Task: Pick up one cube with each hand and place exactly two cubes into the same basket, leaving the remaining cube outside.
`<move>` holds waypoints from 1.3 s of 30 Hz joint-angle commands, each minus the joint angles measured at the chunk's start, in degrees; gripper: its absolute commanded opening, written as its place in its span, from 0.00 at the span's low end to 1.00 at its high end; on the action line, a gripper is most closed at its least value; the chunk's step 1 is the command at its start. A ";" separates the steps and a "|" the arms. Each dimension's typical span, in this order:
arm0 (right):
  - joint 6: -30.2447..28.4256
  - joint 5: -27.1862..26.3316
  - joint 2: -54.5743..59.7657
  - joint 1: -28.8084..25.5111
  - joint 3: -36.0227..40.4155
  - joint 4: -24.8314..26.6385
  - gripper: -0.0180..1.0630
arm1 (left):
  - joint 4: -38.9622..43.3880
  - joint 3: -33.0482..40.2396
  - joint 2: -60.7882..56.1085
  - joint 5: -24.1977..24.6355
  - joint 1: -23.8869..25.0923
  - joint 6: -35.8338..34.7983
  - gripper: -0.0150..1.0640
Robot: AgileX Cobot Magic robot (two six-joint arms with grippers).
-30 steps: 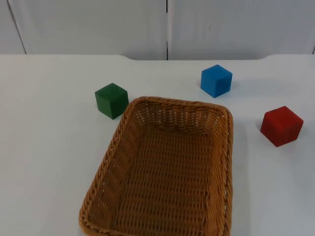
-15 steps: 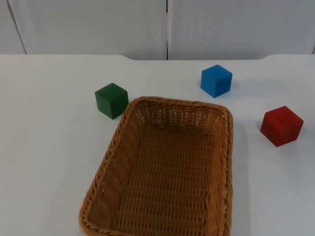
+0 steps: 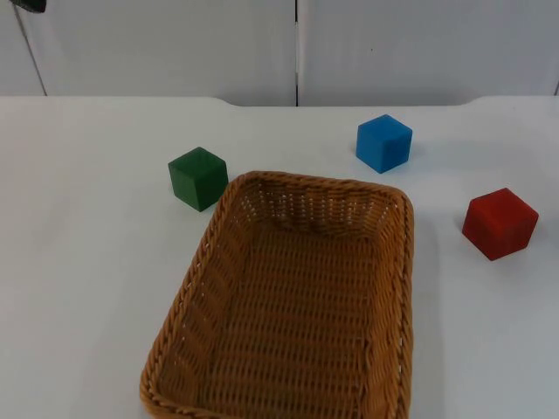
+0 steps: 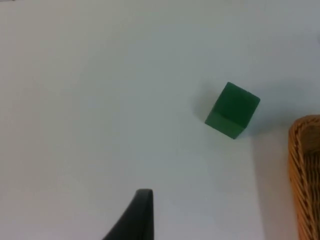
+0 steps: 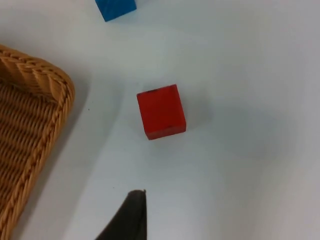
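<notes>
Wicker basket (image 3: 288, 297) on white table (image 3: 87, 262): rectangular, tan-brown weave, braided rim, nothing inside. Green cube (image 3: 198, 178) just beside basket's far left corner, apart from rim; solid dark green, sharp edges. Blue cube (image 3: 383, 143) beyond far right corner, near table's back edge. Red cube (image 3: 500, 223) right of basket, apart from it.

Left gripper (image 4: 137, 215) above bare table, short of green cube (image 4: 232, 110); finger spread cannot be told. Right gripper (image 5: 131, 215) above table short of red cube (image 5: 161, 111), basket corner (image 5: 30, 125) beside; spread cannot be told.

Matte black, tapered pincer fingertip (image 4: 137, 217), smooth and unmarked.
</notes>
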 commanded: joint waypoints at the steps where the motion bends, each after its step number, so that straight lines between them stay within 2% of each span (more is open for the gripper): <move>1: -0.96 0.09 1.75 -0.13 -0.89 0.12 0.99 | -0.87 -1.79 1.88 -0.09 0.11 1.03 0.99; 9: -1.94 0.78 7.55 1.25 -1.74 -0.43 0.99 | -0.87 -5.35 9.06 0.16 -0.07 3.39 0.99; 18: -2.20 -4.76 15.79 8.70 -1.96 -4.33 0.99 | -0.26 -10.75 17.62 -0.34 -3.54 7.77 0.99; 30: -1.99 -4.81 26.47 9.15 -7.87 -4.33 0.99 | 0.14 -20.12 29.22 0.12 -7.86 11.43 0.99; 39: -1.99 -5.94 32.20 9.15 -11.73 -4.33 0.99 | -0.46 -27.13 37.58 1.47 -8.66 13.96 0.99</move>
